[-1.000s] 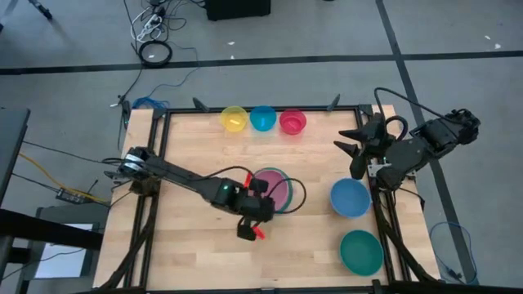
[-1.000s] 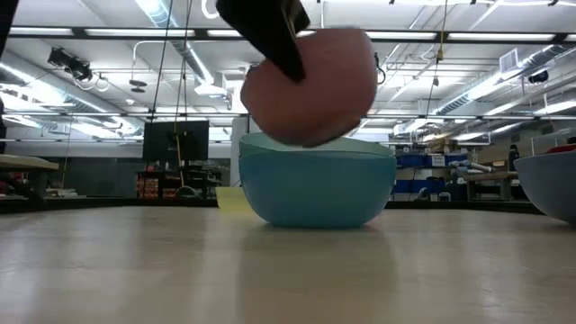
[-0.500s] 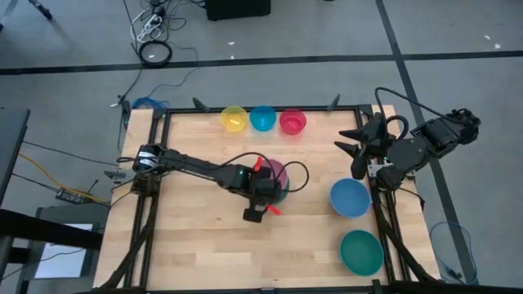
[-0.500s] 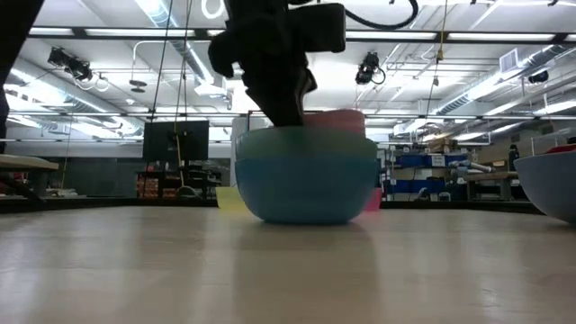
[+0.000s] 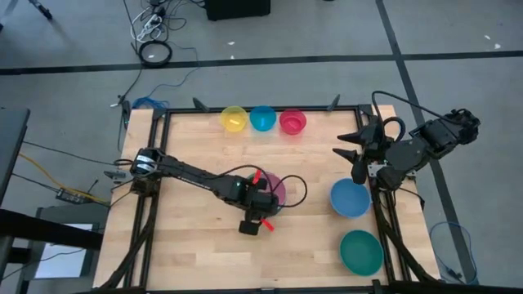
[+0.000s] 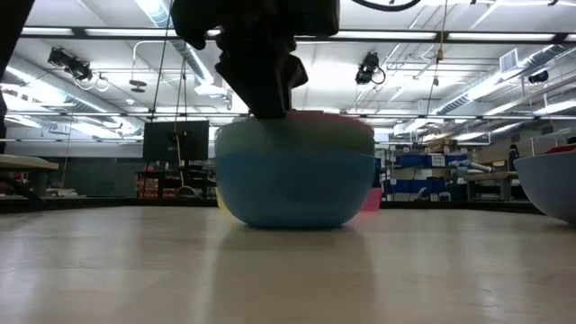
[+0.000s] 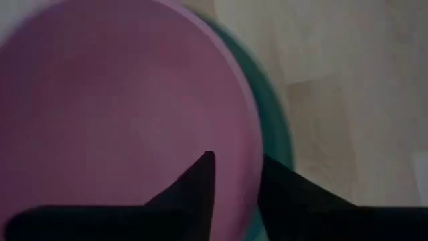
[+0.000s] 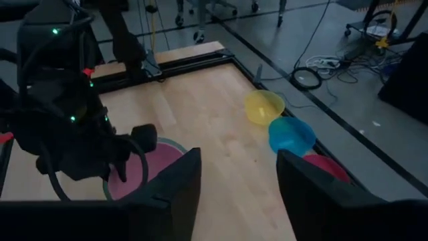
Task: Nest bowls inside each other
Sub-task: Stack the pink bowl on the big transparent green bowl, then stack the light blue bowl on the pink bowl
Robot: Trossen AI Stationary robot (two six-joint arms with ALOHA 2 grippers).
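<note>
High view, tabletop (image 5: pixel 188 245): a light wooden top inside a dark frame.
High view, small bowls: yellow bowl (image 5: pixel 234 118), small blue bowl (image 5: pixel 262 118) and magenta-red bowl (image 5: pixel 292 122) stand in a row along the far edge, just beside one another.
High view, large bowls: pink bowl (image 5: pixel 275 184) sits near the middle, partly under the left arm; blue bowl (image 5: pixel 350 198) lies near the right edge; teal bowl (image 5: pixel 361 251) lies in the near right corner, apart from the blue one.
High view, left gripper (image 5: pixel 260 194): reaches from the left edge to the near rim of the pink bowl.
High view, right gripper (image 5: pixel 351 152): waits at the right edge, just beyond the blue bowl, its fingers spread wide and holding nothing.
Low view, stack: the pink rim (image 6: pixel 328 115) shows above a green bowl (image 6: pixel 297 135), which sits inside a light blue bowl (image 6: pixel 295 189) resting on the tabletop; the dark left arm stands over the stack's left side.
Low view, right edge: part of the blue bowl (image 6: pixel 551 184) shows.
Left wrist view, fingers (image 7: pixel 200 187): one lies inside the pink bowl (image 7: pixel 120 114), the other outside its rim; the fingers straddle the wall narrowly; cannot tell whether they press on it. A teal-green rim shows outside the pink one.
Right wrist view: the right fingers (image 8: pixel 177 194) stand well apart, empty; beyond them the pink bowl (image 8: pixel 150 167) lies under the left arm, and the yellow bowl (image 8: pixel 263 106), small blue bowl (image 8: pixel 291 134) and magenta-red bowl (image 8: pixel 324 167) line the edge.
</note>
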